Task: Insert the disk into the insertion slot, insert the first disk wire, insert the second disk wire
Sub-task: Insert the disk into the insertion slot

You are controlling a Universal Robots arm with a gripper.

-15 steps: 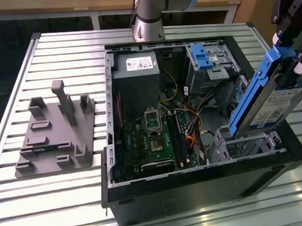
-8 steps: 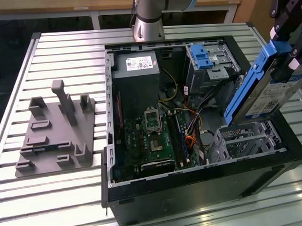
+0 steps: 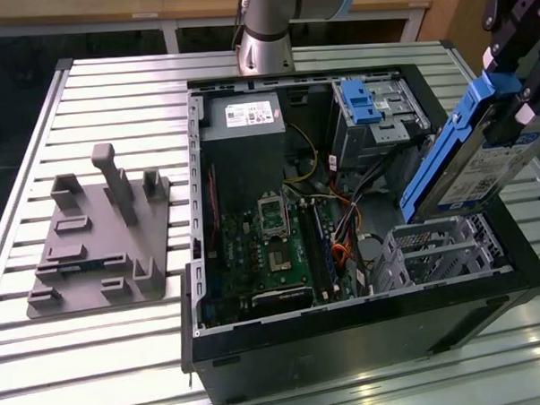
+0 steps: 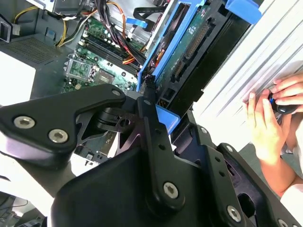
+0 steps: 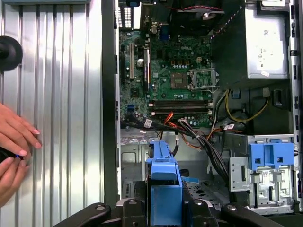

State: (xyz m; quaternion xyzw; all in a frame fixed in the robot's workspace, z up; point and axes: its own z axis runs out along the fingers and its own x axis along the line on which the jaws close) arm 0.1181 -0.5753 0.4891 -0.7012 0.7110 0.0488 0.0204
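The gripper [image 3: 512, 98] had its jaws pinched on the disk [image 3: 470, 162], gripping the bright blue carrier at the drive's upper end; in the second wrist view the black fingers [image 4: 147, 118] pressed against that blue frame. The disk hung tilted, lower end down, over the open computer case [image 3: 348, 343], its white label facing out, the print too small to read. Its lower corner sat near the top of the insertion slot [image 3: 434, 254], the perforated silver-grey cage in the case's corner, and the drive was not yet inside it.

Beside the cage, further into the case, stood the taller grey bay [image 3: 379, 130] with its blue latch [image 3: 360, 100]. The case also held the green motherboard [image 3: 272, 247], a loose bundle of orange, yellow and black wires [image 3: 339, 240], and the power supply [image 3: 244, 114] with a white sticker.

The case lay on a slatted metal table [image 3: 112, 84], with a grey fixture plate [image 3: 101, 237] towards the exterior view's left. A person's hands [image 5: 14, 142] rested on the slats just outside the case, around a small dark object.
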